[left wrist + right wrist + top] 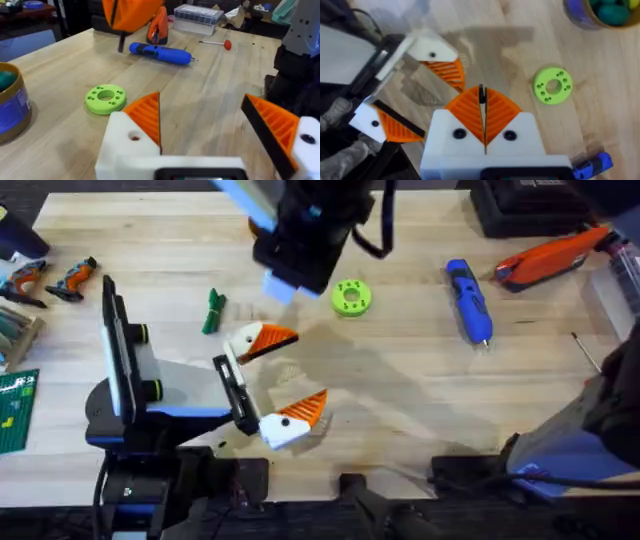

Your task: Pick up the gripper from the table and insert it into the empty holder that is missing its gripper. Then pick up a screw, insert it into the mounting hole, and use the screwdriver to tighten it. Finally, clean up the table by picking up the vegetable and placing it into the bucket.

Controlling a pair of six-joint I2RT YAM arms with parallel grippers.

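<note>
Two claws. Overhead: the blue pen-shaped plastic screwdriver point(469, 301) lies at 2 o'clock on the wooden counter point(400, 400); probably light, stiff, slippery, best gripped mid-barrel. Left wrist: left claw point(210, 125) gapes wide, empty. Right wrist: right claw point(483, 117) pinches a thin dark screw point(481, 95).

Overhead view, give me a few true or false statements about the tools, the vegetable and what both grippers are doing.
1. The screwdriver lies on the table, held by neither gripper. True.
2. The left gripper is shut. False: its orange-tipped fingers stand wide apart.
3. The vegetable is in the bucket. False: it lies on the table.
4. The right gripper is shut on a thin dark piece. True.
</note>
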